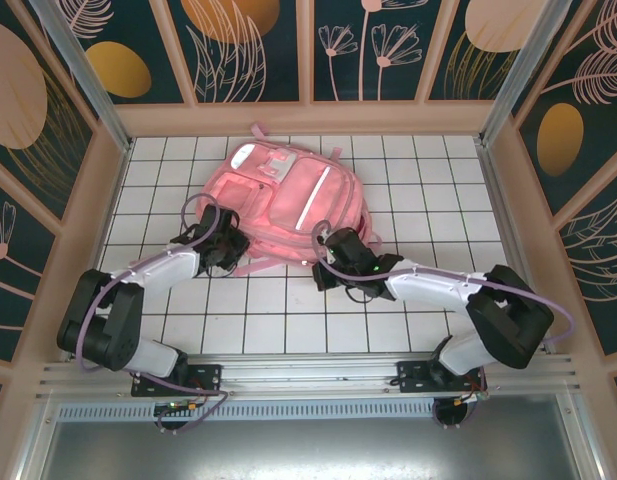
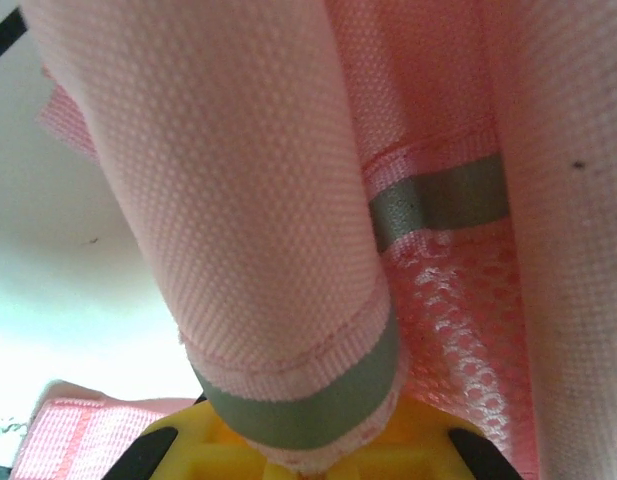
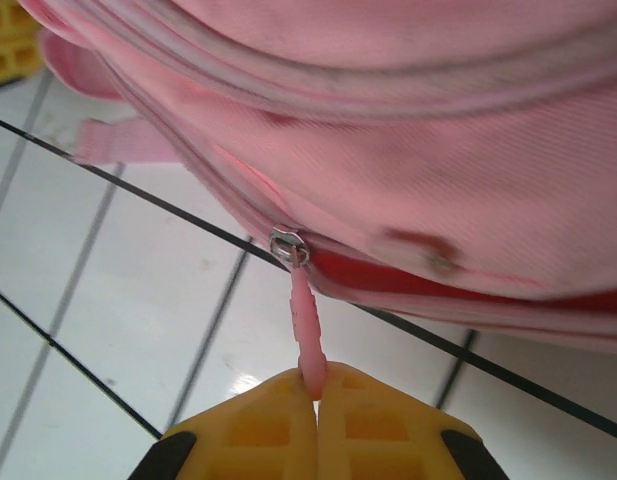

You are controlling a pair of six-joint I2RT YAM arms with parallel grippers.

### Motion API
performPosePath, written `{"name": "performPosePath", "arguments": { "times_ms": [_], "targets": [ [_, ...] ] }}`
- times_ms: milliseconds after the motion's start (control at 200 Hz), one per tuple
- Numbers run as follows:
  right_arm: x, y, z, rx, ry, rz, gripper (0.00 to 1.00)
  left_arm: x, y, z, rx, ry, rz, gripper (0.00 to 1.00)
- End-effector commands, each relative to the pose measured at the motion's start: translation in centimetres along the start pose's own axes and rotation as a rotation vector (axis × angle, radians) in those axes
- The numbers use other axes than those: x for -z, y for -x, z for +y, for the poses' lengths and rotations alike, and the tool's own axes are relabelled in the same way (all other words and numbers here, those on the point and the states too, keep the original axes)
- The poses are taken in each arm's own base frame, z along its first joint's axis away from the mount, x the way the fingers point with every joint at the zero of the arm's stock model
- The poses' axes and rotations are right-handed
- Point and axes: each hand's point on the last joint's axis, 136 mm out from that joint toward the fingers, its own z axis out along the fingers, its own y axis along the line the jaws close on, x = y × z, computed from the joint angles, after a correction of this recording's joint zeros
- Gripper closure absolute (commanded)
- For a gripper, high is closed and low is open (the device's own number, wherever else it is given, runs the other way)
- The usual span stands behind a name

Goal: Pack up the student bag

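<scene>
We see the student bag (image 1: 288,205) lying flat on the white tiled table (image 1: 288,325), with its front side, the pockets and the bright strip, turned up. We give all places below from this bag.

At the bag's near left edge, the left gripper (image 2: 306,455) is at the fabric. In the left wrist view, a rounded fold of pink mesh cloth hangs between the two yellow fingers (image 2: 213,450). The end of the fold is trimmed with a grey reflective band (image 2: 308,400). The fingers stand close together with this trimmed end between them, so we read them as closed on the bag's fabric. Beside the fold, another grey strip crosses the bag's cloth above a panel of open netting (image 2: 458,320).

At the bag's near right edge, the right gripper (image 3: 316,385) is closed. Its two yellow fingers press against each other, and the lower end of the pink zipper pull (image 3: 305,330) is pinched between their tips. The pull runs straight from the fingers up to the metal slider (image 3: 288,248), which sits on the zipper line along the bag's edge. The body of the bag lies above and beyond these fingers. They touch the pull and not the cloth.
</scene>
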Motion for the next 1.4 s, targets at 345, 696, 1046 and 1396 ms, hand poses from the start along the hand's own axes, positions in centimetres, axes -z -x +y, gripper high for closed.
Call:
{"name": "performPosePath", "arguments": {
  "times_ms": [345,696,1046,1396],
  "targets": [
    [3.8,-0.4,-5.1,-0.018,-0.187,-0.008,1.00,-0.1,3.5,-1.4,-0.045,0.022,-0.119,0.88],
    [2.5,-0.9,6.9,0.113,0.231,0.032,1.00,-2.9,4.9,-10.1,-0.251,-0.028,-0.021,0.52],
    [-2.0,3.7,8.6,0.071,0.130,-0.023,1.00,-0.6,8.2,-13.4,-0.338,-0.008,-0.112,0.35],
    [3.6,7.4,-2.4,-0.301,-0.265,-0.162,0.66,0.5,4.4,-10.2,-0.299,-0.088,-0.025,0.36]
  ]
}}
